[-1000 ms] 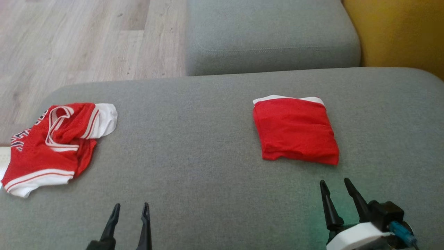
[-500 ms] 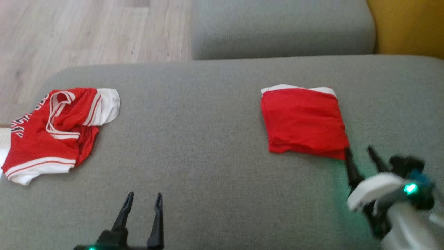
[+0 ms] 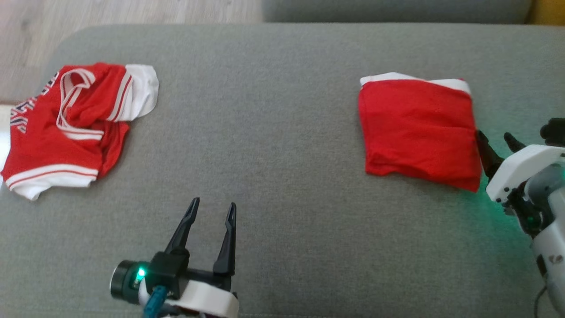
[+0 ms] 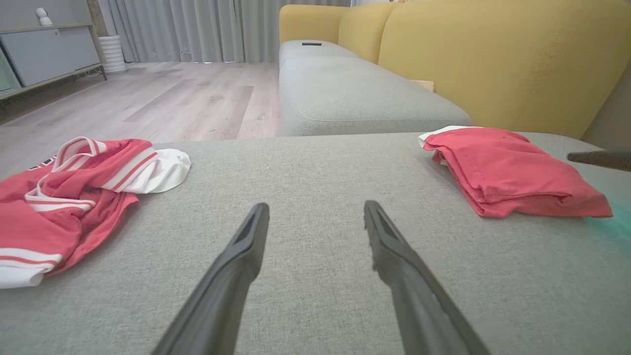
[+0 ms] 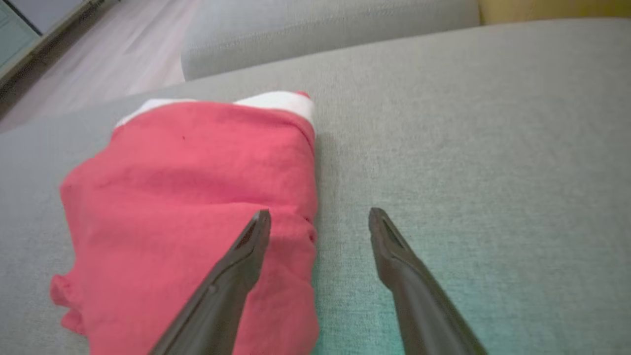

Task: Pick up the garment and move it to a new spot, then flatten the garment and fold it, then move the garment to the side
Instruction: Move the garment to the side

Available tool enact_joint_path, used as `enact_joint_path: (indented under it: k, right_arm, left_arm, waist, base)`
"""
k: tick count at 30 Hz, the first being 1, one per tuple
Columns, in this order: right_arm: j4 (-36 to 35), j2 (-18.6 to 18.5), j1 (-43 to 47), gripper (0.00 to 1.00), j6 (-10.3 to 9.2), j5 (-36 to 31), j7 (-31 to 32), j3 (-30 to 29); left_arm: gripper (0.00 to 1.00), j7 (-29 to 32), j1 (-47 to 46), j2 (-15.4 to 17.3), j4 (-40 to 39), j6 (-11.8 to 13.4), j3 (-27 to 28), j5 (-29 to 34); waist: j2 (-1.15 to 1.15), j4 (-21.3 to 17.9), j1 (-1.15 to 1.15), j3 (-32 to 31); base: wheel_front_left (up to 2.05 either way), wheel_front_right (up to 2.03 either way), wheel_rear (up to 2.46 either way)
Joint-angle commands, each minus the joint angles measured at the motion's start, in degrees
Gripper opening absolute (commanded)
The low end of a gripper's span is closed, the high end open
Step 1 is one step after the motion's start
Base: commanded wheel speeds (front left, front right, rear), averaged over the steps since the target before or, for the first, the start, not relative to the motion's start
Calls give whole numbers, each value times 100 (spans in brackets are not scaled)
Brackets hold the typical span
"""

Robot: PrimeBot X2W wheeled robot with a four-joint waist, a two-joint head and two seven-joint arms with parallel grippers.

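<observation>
Garment [image 3: 419, 132]: red folded square, soft, on my right.
Jersey [image 3: 66, 128]: crumpled striped mesh, left.
Left gripper [image 3: 213, 203]: released.
Right gripper [image 3: 493, 134]: released.

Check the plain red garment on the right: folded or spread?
Folded. The plain red garment lies as a compact square on the grey cushion, layered edges stacked, white trim at its far side.

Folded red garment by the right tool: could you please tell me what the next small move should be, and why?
Probably lower the right tool and close it on the right edge of the folded red garment. The tool is open and empty, with one finger over that edge and the other over bare sofa cushion.
</observation>
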Motion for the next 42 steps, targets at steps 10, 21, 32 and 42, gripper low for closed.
enact_joint_path:
  k: [10,21,32,42]
  right_arm:
    - [202,-324,-501,54,21,557,452,686]
    - [-19,-974,-811,0,21,699,197,1210]
    - [-352,-2113,-1209,0,21,289,-216,1180]
    - [-195,-2604,-1613,0,21,-407,-861,640]
  left_arm:
    - [100,-45,-555,-25,-173,170,10,-77]
    - [100,-45,-961,-25,-236,150,-61,-91]
    - [100,-45,-1747,-24,-304,-116,-132,206]
    - [100,-45,-2515,24,-384,-339,-230,403]
  waist:
    - [0,116,0,523]
    - [0,-488,0,1022]
    - [0,-1308,0,1934]
    - [0,-1623,0,2593]
  base:
    - [0,0,0]
    - [0,0,0]
    - [0,0,0]
    - [0,0,0]
